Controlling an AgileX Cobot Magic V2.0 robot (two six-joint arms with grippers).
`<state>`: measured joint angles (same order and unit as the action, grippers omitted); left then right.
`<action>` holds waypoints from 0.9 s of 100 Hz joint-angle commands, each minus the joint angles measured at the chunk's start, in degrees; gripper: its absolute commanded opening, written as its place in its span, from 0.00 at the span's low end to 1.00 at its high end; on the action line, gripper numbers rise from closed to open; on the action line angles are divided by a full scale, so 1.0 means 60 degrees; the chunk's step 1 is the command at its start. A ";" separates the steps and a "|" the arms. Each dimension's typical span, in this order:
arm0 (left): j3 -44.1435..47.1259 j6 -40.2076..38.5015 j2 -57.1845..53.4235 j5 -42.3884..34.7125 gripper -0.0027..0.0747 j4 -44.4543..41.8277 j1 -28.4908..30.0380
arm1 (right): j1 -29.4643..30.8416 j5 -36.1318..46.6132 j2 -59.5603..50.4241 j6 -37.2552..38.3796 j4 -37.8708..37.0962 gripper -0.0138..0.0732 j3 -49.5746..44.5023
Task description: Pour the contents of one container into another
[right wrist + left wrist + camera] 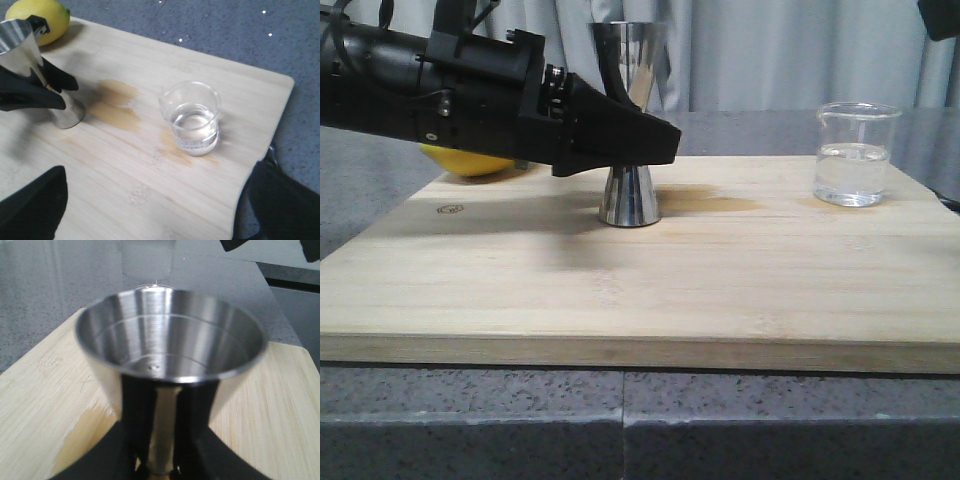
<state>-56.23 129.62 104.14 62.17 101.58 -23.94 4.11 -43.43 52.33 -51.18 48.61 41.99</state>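
The mirror-polished steel hourglass jigger [629,120] was pinched at its waist by the left end effector [655,140]; the clear glass beaker [856,154] of water stood at three o'clock, flanked by the spread right end effector [150,210].

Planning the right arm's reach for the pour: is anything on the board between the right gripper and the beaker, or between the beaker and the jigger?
Nothing visible. The beaker stands alone, with bare board toward the right gripper. Only a damp stain lies between it and the jigger.
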 commanded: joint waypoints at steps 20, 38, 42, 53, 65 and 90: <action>-0.0261 0.0022 -0.0396 0.0716 0.21 0.0751 -0.0062 | -0.0333 0.1320 -0.1173 0.2483 -0.1671 0.93 0.0335; -0.0261 0.0022 -0.0396 0.0716 0.21 0.0751 -0.0062 | -0.2171 0.3587 -0.1992 0.5677 -0.4393 0.93 -0.0354; -0.0261 0.0022 -0.0396 0.0699 0.21 0.0751 -0.0062 | -0.2616 0.4224 -0.2059 0.6138 -0.4788 0.93 -0.0614; -0.0261 0.0022 -0.0396 0.0699 0.21 0.0751 -0.0062 | -0.3795 0.6270 -0.2061 0.6305 -0.4742 0.93 -0.1569; -0.0261 0.0022 -0.0396 0.0681 0.21 0.0751 -0.0062 | -0.4363 0.8082 -0.1998 0.6305 -0.4742 0.93 -0.2643; -0.0261 0.0022 -0.0396 0.0681 0.21 0.0751 -0.0062 | -0.4389 1.0990 -0.1023 0.6305 -0.4806 0.93 -0.4055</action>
<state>-56.23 129.74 104.14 62.17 101.58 -23.98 -22.13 12.92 44.02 -13.30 20.73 17.34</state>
